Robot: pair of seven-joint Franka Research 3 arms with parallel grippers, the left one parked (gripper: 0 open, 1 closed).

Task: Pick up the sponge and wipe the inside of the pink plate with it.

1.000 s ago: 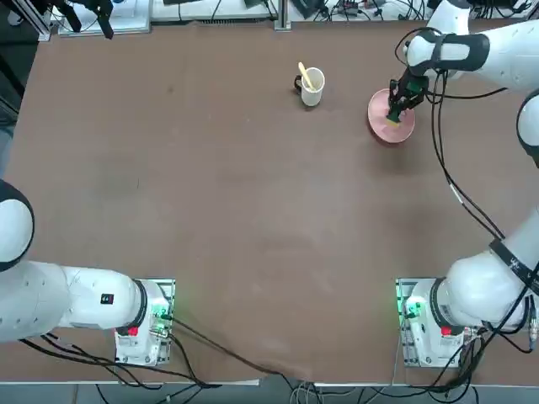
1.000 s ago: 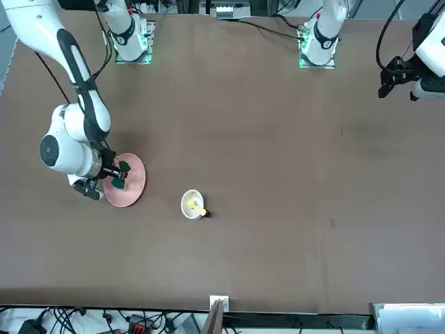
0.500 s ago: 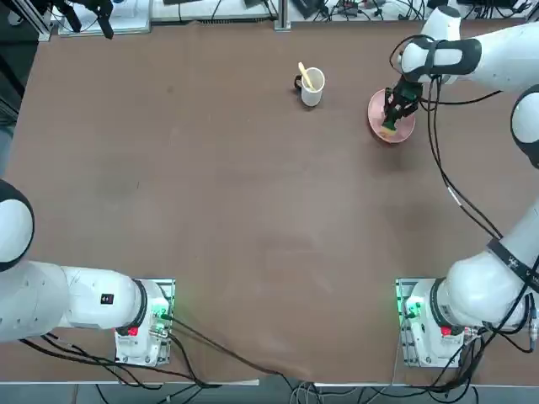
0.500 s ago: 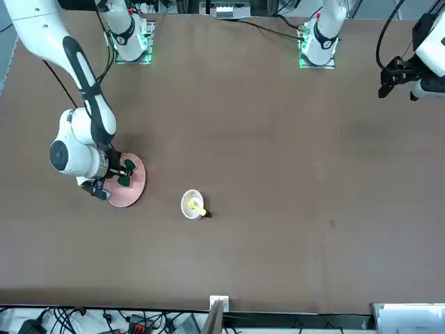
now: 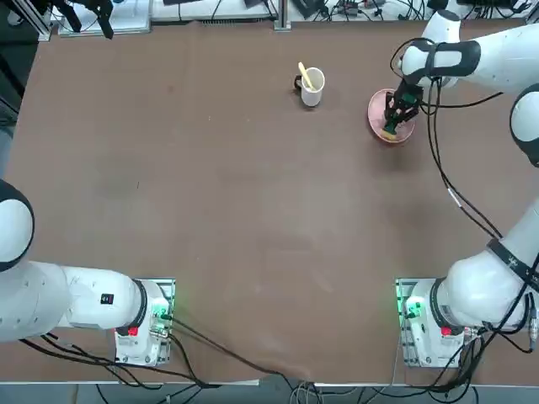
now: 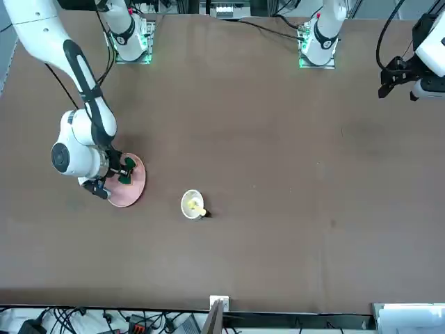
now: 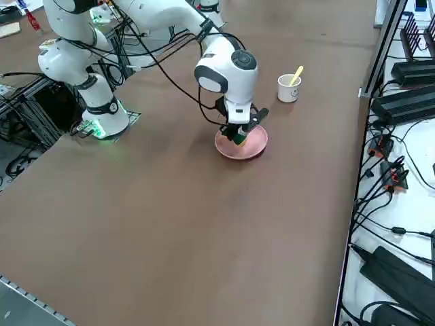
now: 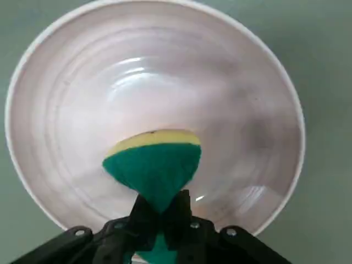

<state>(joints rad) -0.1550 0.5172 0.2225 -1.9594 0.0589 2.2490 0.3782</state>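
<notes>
While the overhead view shows only a speck of green under the arm, the wrist view makes it plain: the right gripper [image 8: 159, 212] is clamped on the sponge [image 8: 152, 165], pinching it so the green scouring side bulges out with the yellow foam edge beyond it. Directly below the gripper lies the pink plate [image 8: 242, 110], and the sponge sits inside its bowl. Leftward of the gripper in the overhead view, well apart, stands a white mug [image 5: 312, 87] holding a yellow utensil [image 5: 306, 76] on the brown table [image 5: 253, 210].
</notes>
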